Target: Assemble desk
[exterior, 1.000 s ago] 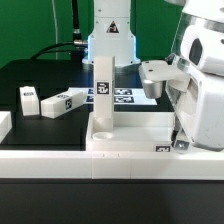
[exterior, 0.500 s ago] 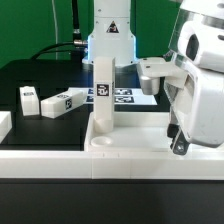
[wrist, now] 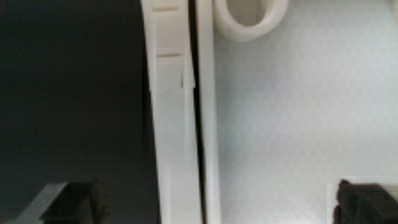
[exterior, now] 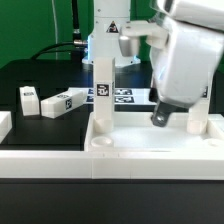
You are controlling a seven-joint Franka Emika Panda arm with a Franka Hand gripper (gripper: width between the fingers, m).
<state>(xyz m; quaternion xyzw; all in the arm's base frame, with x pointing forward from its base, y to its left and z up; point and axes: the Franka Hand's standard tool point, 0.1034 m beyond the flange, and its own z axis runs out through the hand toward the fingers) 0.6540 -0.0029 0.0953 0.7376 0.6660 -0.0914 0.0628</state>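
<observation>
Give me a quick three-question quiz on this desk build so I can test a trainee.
1. True or false: the tool is gripping a leg.
2. Where does the upright leg stand? A) in a corner of the tabletop; B) on the marker board; C) in the tool.
3. Fill in: the loose legs lie on the table toward the exterior view's ____ of the upright leg.
Key: 1 false, its fingers are apart with nothing between them; 2 A; 3 left.
</observation>
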